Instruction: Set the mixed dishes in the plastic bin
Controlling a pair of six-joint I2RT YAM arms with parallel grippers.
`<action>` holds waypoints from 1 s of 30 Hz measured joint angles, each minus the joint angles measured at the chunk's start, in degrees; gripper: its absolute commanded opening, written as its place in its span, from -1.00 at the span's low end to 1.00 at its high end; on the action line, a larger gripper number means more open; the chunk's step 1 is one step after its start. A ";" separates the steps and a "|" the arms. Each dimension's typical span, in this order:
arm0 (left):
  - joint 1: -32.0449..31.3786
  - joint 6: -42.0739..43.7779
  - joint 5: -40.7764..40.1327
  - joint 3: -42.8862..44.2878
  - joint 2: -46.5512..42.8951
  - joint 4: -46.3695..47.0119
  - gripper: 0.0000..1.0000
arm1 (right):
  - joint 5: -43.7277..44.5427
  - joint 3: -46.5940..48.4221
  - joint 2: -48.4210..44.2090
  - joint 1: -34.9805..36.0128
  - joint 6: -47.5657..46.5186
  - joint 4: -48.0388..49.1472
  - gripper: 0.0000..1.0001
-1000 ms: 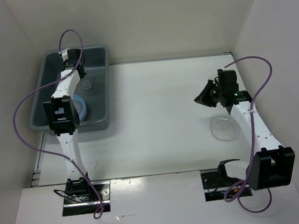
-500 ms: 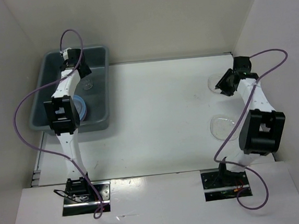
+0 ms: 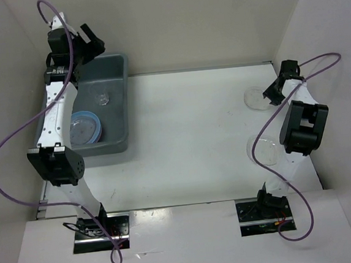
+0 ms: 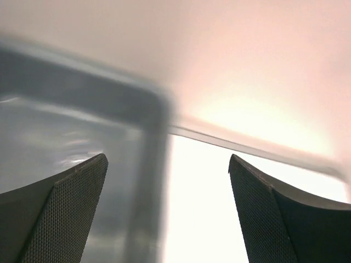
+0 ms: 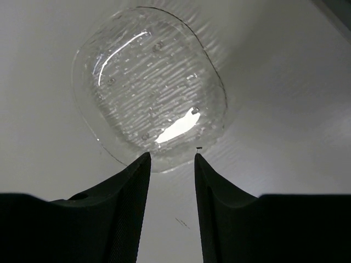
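Note:
The grey-blue plastic bin [image 3: 119, 105] stands at the back left. In it lie a blue plate [image 3: 84, 128] and a small clear cup [image 3: 103, 99]. My left gripper [image 3: 94, 44] is raised above the bin's far rim, open wide and empty; its wrist view shows the gripper [image 4: 167, 161] over a blurred corner of the bin [image 4: 148, 109]. A clear plate [image 3: 255, 98] lies at the far right. My right gripper [image 3: 271, 95] is at its edge. In the right wrist view the gripper [image 5: 170, 158] is open, its tips at the near rim of that clear plate [image 5: 148, 82].
A second clear plate [image 3: 264, 150] lies on the white table nearer the front, beside the right arm's elbow. White walls close in the table at the left, back and right. Purple cables loop from both arms.
My left gripper opened and lifted up out of the bin, leaving the clear cup inside. My right arm swung back and right to the far clear plate, its jaws a little wider.

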 measured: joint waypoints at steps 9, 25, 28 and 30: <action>-11.06 -2.99 11.21 -9.18 1.97 4.59 0.98 | -7.08 8.20 13.31 0.28 -0.07 2.10 -0.41; -12.35 -4.63 13.05 -13.66 5.53 5.62 0.98 | -10.45 9.81 15.82 8.31 -0.07 2.03 -0.44; -12.63 -4.63 13.00 -13.66 5.53 5.68 0.98 | -10.67 9.81 16.20 10.67 -0.04 2.14 -0.44; -12.72 -4.63 13.00 -13.68 5.53 5.79 0.98 | -10.73 9.81 16.22 12.09 -0.04 2.12 -0.46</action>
